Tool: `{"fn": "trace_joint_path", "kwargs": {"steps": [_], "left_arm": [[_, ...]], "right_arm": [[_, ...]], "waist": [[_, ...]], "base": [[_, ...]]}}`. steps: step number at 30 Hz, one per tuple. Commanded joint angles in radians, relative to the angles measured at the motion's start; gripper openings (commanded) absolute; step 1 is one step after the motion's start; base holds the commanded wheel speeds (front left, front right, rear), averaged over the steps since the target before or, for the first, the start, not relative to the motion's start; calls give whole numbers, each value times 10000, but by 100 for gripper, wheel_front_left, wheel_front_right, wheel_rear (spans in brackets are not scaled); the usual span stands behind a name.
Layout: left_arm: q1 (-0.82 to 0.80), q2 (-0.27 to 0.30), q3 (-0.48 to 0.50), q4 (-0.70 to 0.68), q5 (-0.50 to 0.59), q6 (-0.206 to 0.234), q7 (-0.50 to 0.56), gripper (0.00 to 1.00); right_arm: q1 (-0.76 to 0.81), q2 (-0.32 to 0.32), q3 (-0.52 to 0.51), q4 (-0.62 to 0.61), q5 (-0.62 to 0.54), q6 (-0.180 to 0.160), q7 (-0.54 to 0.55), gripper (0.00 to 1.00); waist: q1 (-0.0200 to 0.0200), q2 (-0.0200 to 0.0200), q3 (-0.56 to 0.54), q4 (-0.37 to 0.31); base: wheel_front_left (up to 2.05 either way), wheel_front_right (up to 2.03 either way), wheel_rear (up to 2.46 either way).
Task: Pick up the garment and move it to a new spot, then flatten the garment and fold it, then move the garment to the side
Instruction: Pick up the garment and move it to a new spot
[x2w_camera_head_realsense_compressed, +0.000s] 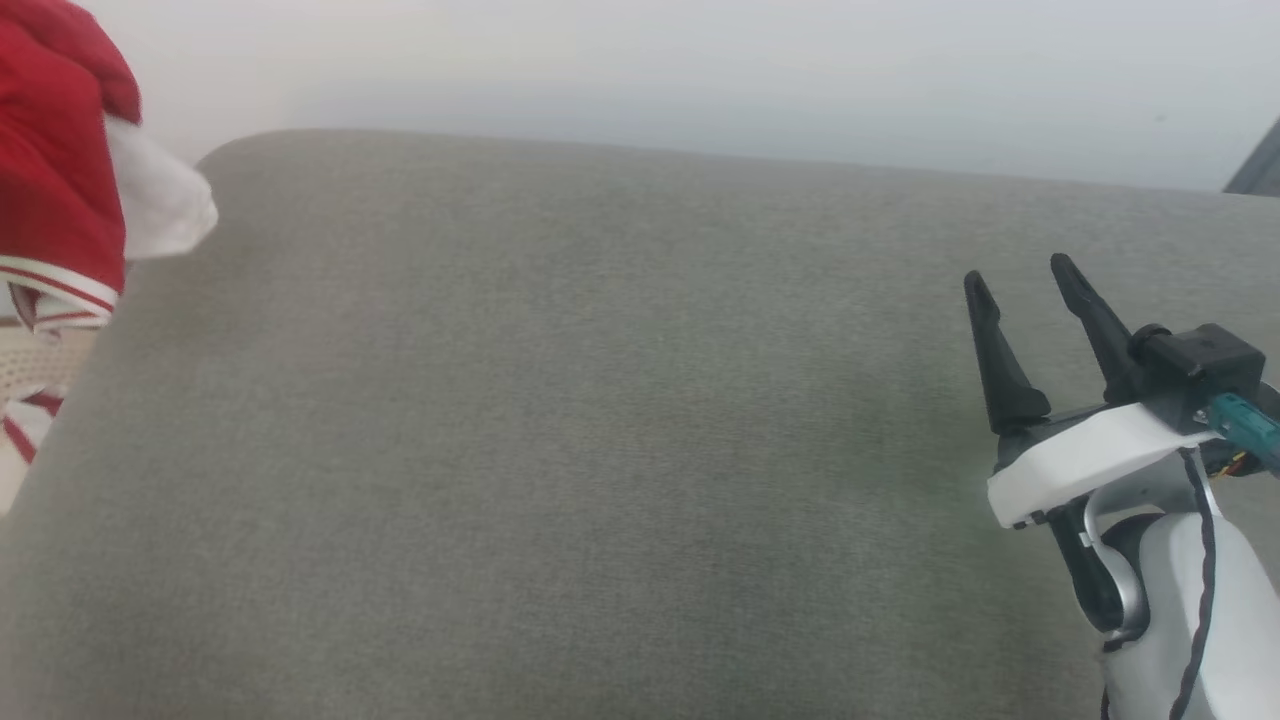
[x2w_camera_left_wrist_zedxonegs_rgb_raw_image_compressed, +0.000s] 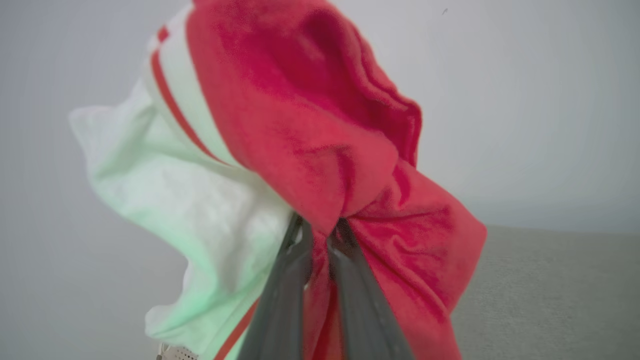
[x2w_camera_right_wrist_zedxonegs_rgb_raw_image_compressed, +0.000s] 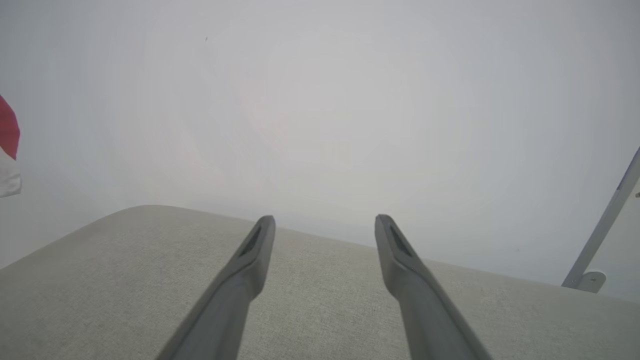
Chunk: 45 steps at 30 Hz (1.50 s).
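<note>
Head view: shows a bunched red jersey (x2w_camera_head_realsense_compressed: 55, 170) of soft matt fabric, with white panels and red-white striped trim, at the left edge by the far-left corner of a grey upholstered cushion (x2w_camera_head_realsense_compressed: 560, 430). Left wrist view: shows the left gripper (x2w_camera_left_wrist_zedxonegs_rgb_raw_image_compressed: 320, 227), dark fingers pinched together on a red fold of it. Near right: shows the right gripper (x2w_camera_head_realsense_compressed: 1018, 272), fingers spread wide apart, holding nothing.

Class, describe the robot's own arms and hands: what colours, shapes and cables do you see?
The right hand has two long, dark, tapering fingers on a white curved base, with a black block and a teal connector beside it. Its forearm is pale grey-white, with a black cable along it. The left hand shows matching dark grey fingers.
</note>
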Motion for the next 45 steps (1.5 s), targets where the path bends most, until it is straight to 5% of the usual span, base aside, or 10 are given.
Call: {"fn": "trace_joint_path", "kwargs": {"steps": [1, 14, 22, 34, 45], "left_arm": [[366, 115, 80, -704, -162, 119, 427, 0], [2925, 104, 286, -6170, -952, 1606, 3042, 0], [3181, -310, -224, -7927, -1044, 2119, 3800, 0], [3619, -1310, -1487, -8397, -962, 2438, 4151, 0], [4572, -1733, -2247, -6300, -1058, 2281, 3986, 0]], "right_arm": [[33, 44, -74, 27, -31, -3, -107, 100], [-102, -57, -1158, 130, -59, -3, -400, 100], [-96, -155, -2019, 329, -164, -3, -624, 100], [30, 167, -2486, 870, -261, -3, -1060, 100], [-74, 461, -2197, 1319, -320, -3, -1308, 100]], "waist": [[0, 0, -120, -163], [0, 0, -106, -1810], [0, 0, 149, -2988], [0, 0, 450, -3904], [0, 0, 724, -3962]], "base": [[0, 0, 0], [0, 0, 0], [0, 0, 0], [0, 0, 0], [0, 0, 0]]}}
